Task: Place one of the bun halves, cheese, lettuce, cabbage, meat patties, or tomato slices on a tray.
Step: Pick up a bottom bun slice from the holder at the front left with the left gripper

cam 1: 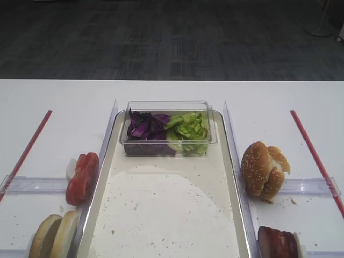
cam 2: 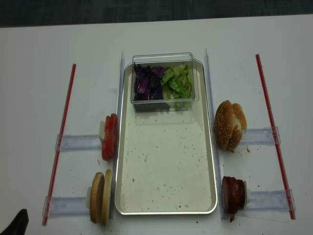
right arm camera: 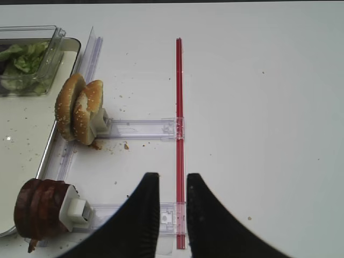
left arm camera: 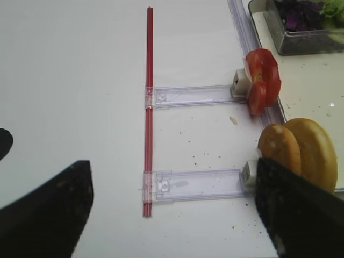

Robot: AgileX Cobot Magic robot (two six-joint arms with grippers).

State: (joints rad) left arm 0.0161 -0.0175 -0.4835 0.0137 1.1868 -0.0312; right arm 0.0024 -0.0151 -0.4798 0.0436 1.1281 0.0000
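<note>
The cream tray [cam 1: 161, 215] lies in the middle with only crumbs on its bare part. Left of it, two pale bun halves [cam 1: 54, 236] stand on edge in front of red tomato slices [cam 1: 81, 177]. Purple cabbage [cam 1: 144, 128] and green lettuce [cam 1: 189, 128] fill a clear box at the tray's far end. Dark meat patties [cam 1: 277, 242] stand at the right. No cheese shows. My left gripper [left arm camera: 173, 177] is wide open over the table, holding nothing, its right finger [left arm camera: 295, 209] beside the bun halves [left arm camera: 301, 150]. My right gripper [right arm camera: 173, 180] hovers right of the patties [right arm camera: 40, 209], fingers nearly together, holding nothing.
A sesame-seeded bun [cam 1: 263, 169] stands on a clear holder right of the tray. Red strips [cam 1: 27, 150] [cam 1: 314, 153] run along both outer sides, crossed by clear plastic holders [left arm camera: 188, 185]. The clear box [cam 1: 168, 110] takes up the tray's far end.
</note>
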